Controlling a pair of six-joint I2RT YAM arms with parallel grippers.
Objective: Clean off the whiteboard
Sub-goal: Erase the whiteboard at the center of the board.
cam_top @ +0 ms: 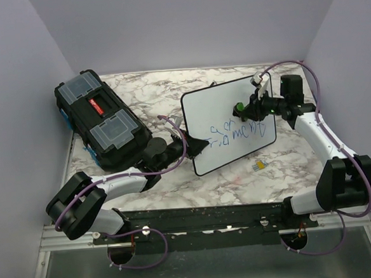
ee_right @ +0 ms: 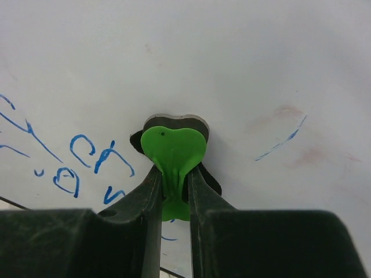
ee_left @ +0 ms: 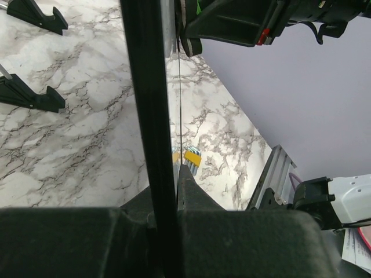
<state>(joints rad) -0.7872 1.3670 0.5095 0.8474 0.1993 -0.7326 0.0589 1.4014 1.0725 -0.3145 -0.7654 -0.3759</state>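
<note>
Marble table; blue scrawl on whiteboard illegible.

Blue handwriting crosses the whiteboard just left of your right gripper and the green tab it pinches; the scrawl cannot be read. The red label on the black toolbox, beyond your left gripper, is too small to read.
</note>
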